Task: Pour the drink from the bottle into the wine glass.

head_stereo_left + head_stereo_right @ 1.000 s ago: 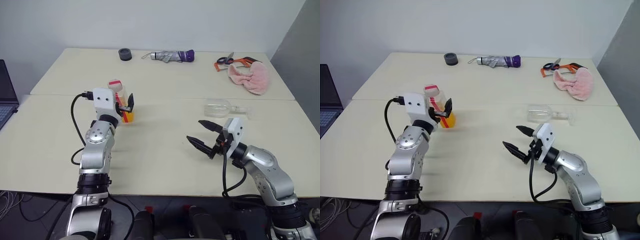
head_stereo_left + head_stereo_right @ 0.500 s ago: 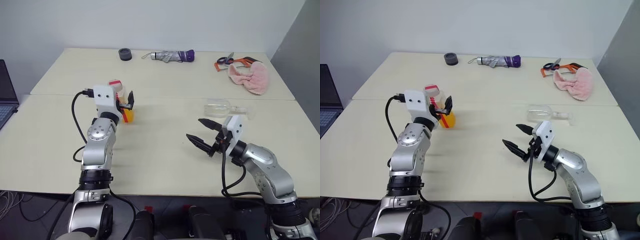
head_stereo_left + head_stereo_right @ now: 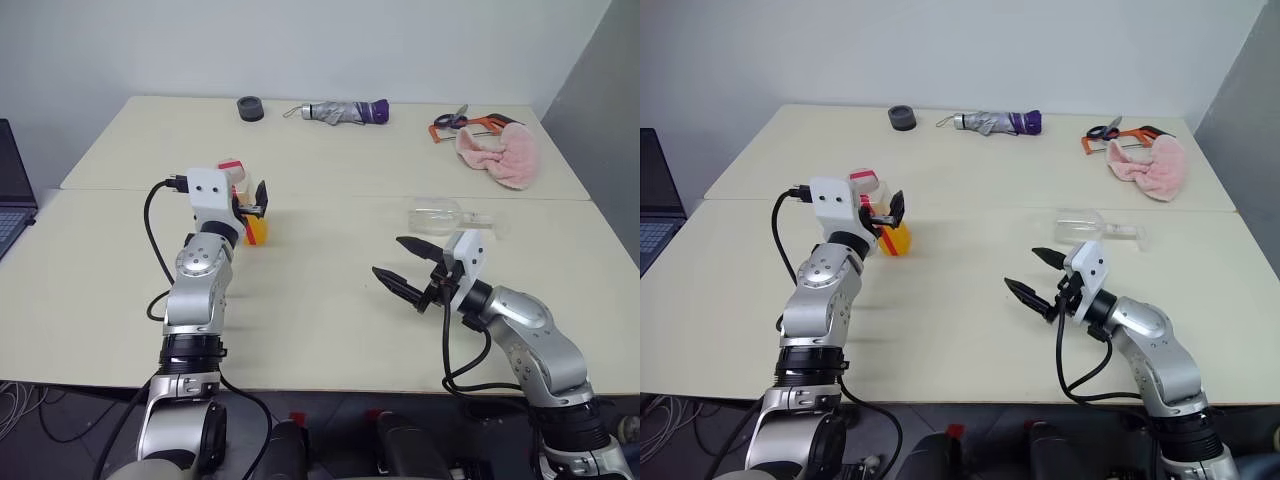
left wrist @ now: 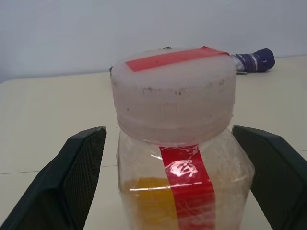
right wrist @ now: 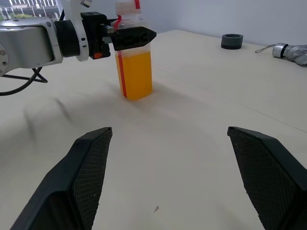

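While standing upright on the table [image 3: 330, 330], left of centre in the head views, the bottle [image 3: 883, 222] is sitting between the two spread fingers of the left gripper [image 3: 880, 212]. In the left wrist view the fingers [image 4: 79, 182] are flanking the bottle's shoulder on either side with gaps showing, so the jaws are standing wide and are not pressing on it. The cap [image 4: 173, 93], white with a red strip, is still on, and a red label [image 4: 188, 184] is running down the clear body. The drink [image 5: 135, 74] is filling the lower part of the bottle, as the right wrist view is showing.

The right gripper [image 3: 410, 270] is hovering over bare tabletop at lower right of centre, its black fingers [image 3: 398, 288] spread wide and holding nothing; it is pointing toward the bottle but is well apart from it.

The glass [image 3: 448, 215] is lying on its side at right of centre, just beyond the right gripper, bowl toward the left and stem toward the right. It is looking empty.

Along the upper edge of the table, from left to right, a dark round object [image 3: 250, 108], a folded umbrella [image 3: 345, 111], scissors [image 3: 452, 121] and a pink cloth [image 3: 502, 153] are lying. A laptop [image 3: 12, 190] is showing at the far left edge.
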